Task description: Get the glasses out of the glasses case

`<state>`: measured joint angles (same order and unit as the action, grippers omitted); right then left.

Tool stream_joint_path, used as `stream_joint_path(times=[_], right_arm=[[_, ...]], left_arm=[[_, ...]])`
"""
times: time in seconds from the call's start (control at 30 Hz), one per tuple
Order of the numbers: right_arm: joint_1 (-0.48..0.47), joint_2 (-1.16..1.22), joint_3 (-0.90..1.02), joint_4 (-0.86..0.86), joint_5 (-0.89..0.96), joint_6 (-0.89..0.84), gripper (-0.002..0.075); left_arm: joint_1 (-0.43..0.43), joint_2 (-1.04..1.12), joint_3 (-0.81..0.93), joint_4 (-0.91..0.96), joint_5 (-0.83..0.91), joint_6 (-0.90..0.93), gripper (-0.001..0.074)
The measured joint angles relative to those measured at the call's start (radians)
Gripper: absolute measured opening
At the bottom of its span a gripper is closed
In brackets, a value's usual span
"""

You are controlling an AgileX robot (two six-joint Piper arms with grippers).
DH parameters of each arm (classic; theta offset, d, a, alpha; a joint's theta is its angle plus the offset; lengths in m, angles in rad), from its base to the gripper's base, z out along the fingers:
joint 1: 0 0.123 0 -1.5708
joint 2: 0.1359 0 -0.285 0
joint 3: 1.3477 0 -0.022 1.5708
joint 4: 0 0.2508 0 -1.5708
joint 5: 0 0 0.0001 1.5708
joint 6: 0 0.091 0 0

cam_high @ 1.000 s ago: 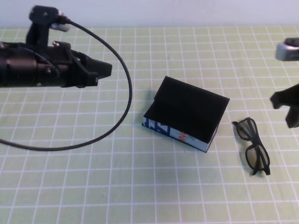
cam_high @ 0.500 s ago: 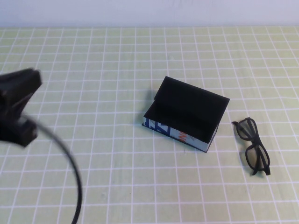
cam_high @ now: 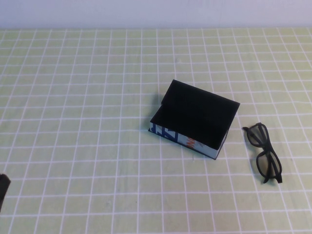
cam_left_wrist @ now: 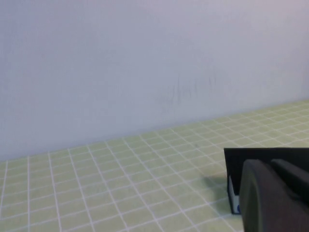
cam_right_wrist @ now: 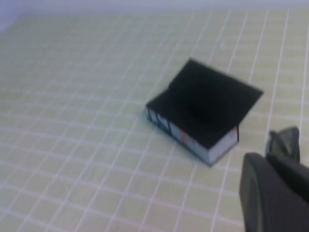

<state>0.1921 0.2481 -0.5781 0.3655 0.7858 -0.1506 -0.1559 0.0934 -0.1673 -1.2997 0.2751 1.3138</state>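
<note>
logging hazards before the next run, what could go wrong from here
The glasses lie loose on the mat right of the case; an arm swinging back could knock or crush them. The left gripper sits high off the mat and could bump the case coming down. The right gripper hangs over the glasses' side, out of the high view, so its path is hard to check.

Left gripper and right gripper high off mat, glasses case mid-mat, glasses just beside it, open gridded mat elsewhere
</note>
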Motion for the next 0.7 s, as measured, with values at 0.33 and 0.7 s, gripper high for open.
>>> stream_joint_path(times=[0.33, 0.7], right_arm=[[0.0, -0.043, 0.222, 0.156, -0.401, -0.187, -0.0017], [0.0, -0.043, 0.227, 0.164, -0.424, -0.194, -0.0018]], left_arm=[[0.0, -0.078, 0.192, -0.031, -0.156, 0.002, -0.0004], [0.0, -0.078, 0.192, -0.047, -0.172, 0.002, -0.0004]])
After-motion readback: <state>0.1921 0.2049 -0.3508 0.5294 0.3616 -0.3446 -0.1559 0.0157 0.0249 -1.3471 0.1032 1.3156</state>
